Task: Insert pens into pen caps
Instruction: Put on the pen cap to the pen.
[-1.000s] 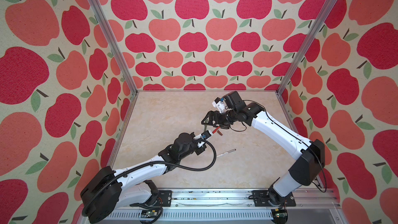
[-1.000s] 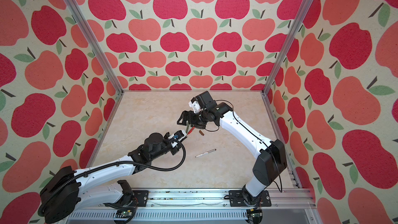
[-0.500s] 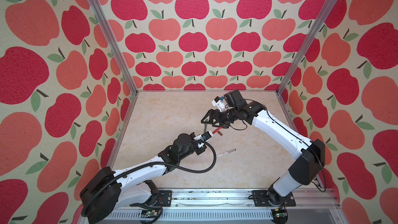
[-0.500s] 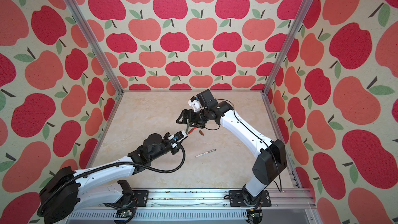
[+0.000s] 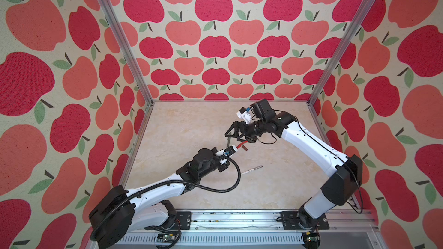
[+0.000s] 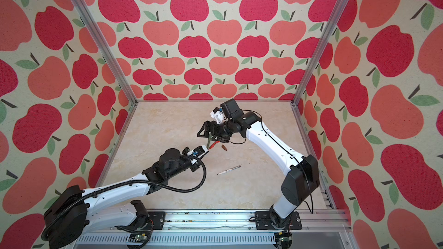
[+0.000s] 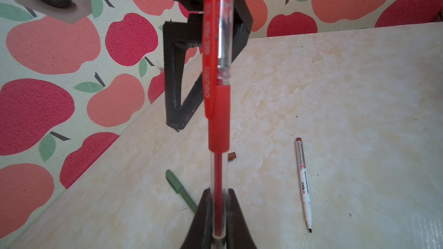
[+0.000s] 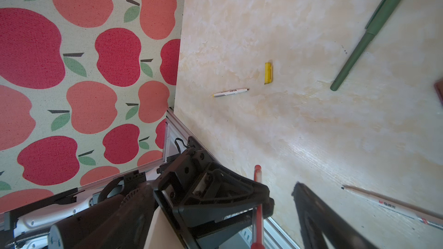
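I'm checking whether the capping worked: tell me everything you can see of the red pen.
The red pen has a clear barrel showing a red refill, a red rubbery grip, and a clear cap with red clip over its tip; full seating cannot be told. The shut left gripper pinches its rear barrel, holding it off the table. Its capped end reaches the open right gripper; contact is unclear.

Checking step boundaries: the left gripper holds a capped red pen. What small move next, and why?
Probably the left gripper should lower the red pen to the table and let go: its red cap looks seated, the right gripper stands open beside it, and the brown-tipped pen lies uncapped.
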Robot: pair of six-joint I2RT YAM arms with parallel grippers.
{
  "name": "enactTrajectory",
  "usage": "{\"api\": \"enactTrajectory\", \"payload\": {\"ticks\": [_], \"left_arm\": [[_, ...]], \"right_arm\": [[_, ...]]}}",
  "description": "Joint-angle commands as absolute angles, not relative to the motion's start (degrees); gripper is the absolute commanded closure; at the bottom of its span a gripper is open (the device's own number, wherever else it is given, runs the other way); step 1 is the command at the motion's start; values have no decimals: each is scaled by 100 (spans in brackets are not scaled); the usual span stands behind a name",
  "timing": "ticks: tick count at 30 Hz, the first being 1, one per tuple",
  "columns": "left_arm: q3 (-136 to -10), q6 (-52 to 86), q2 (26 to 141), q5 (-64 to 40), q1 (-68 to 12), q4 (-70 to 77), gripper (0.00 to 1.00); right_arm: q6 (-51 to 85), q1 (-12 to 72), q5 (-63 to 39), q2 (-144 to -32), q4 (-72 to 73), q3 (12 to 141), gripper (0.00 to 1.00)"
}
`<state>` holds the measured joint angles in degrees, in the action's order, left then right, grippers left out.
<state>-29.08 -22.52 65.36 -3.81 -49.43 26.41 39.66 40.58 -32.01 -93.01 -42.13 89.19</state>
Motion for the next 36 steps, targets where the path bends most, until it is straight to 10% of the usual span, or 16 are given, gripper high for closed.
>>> {"api": "enactTrajectory", "payload": {"ticks": [1,36], "left_arm": [[-2927,-2319,6579,-342,-4975,2769,100],[-3050,-2787,6499,-282,-5137,3019,100]], "right_arm": [[3847,4041,-3356,-9185,-4350,9029,7],[3610,4315,-3441,-9483,-4490,8902,7]]}}
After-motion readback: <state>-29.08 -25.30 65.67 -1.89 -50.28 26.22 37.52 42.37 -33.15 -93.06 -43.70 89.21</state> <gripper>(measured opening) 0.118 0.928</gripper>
